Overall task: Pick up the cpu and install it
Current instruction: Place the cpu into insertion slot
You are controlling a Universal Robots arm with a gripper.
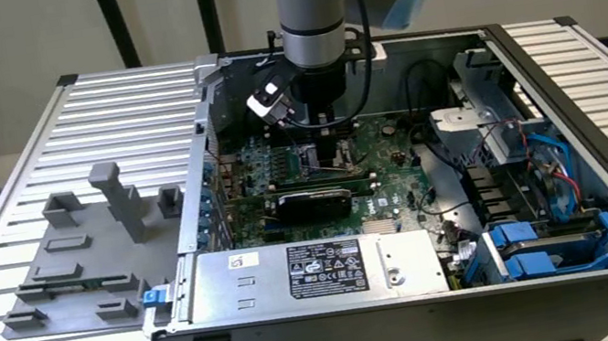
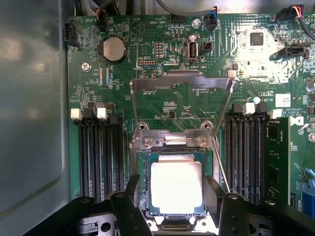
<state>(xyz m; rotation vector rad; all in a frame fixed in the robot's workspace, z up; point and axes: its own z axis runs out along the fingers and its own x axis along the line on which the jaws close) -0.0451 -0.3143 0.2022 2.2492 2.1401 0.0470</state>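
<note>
We count one cpu (image 2: 176, 187), one coin cell (image 2: 113, 49) and one motherboard (image 2: 147, 29). We also count one silver power supply box (image 1: 318, 268) and one grey fixture plate (image 1: 67, 266).

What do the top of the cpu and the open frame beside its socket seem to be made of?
The cpu: its top looks like bare metal, pale silver, matte, catching the light evenly. The open frame: probably thin stamped sheet metal, grey, with bright glints along its edges.

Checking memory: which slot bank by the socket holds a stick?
The bank away from the case wall: a stick stands in its outer slot; the wall-side bank is empty.
</note>
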